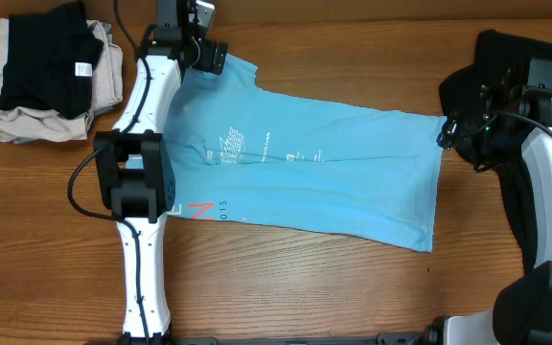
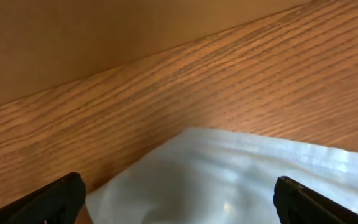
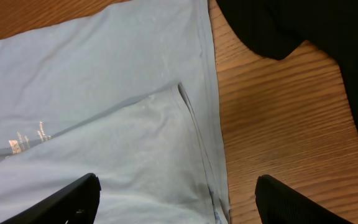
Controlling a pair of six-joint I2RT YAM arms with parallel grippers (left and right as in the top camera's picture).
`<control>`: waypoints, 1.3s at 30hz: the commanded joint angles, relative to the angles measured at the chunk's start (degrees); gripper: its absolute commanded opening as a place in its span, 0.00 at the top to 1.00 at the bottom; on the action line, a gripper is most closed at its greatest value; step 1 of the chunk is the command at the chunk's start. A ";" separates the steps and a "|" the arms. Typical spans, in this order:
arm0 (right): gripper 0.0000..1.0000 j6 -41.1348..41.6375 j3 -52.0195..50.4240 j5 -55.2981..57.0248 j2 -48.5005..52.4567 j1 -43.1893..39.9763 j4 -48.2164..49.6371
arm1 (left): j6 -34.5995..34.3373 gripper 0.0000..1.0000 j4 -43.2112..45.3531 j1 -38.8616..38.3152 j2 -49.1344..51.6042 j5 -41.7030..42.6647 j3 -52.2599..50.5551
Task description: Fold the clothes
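The light blue T-shirt (image 1: 314, 177) lies flat across the middle of the table, white print and red lettering up. My left gripper (image 1: 209, 55) is open over the shirt's far left corner; its wrist view shows pale cloth (image 2: 229, 180) between the spread fingers (image 2: 179, 202). My right gripper (image 1: 448, 129) is open at the shirt's right hem; its wrist view shows the hem edge (image 3: 197, 124) between the fingers (image 3: 179, 199). A black garment (image 1: 487, 81) lies at the far right under the right arm, and also shows in the right wrist view (image 3: 303, 31).
A pile of folded clothes (image 1: 51, 81), black on beige, sits at the far left corner. Bare wooden table (image 1: 305, 287) runs along the front. A brown wall (image 2: 73, 37) backs the table.
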 commanded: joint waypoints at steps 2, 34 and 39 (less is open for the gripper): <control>0.17 -0.37 1.42 -0.35 -0.79 -0.33 0.17 | -1.03 0.02 1.29 0.31 3.26 0.02 1.57; 0.27 -0.37 1.42 -0.35 -0.79 -0.33 1.14 | -6.93 0.72 4.87 0.42 6.95 -1.73 1.46; 0.44 -0.37 1.42 -0.35 -0.79 -0.33 2.73 | -7.21 0.89 3.74 0.42 4.90 -1.86 1.57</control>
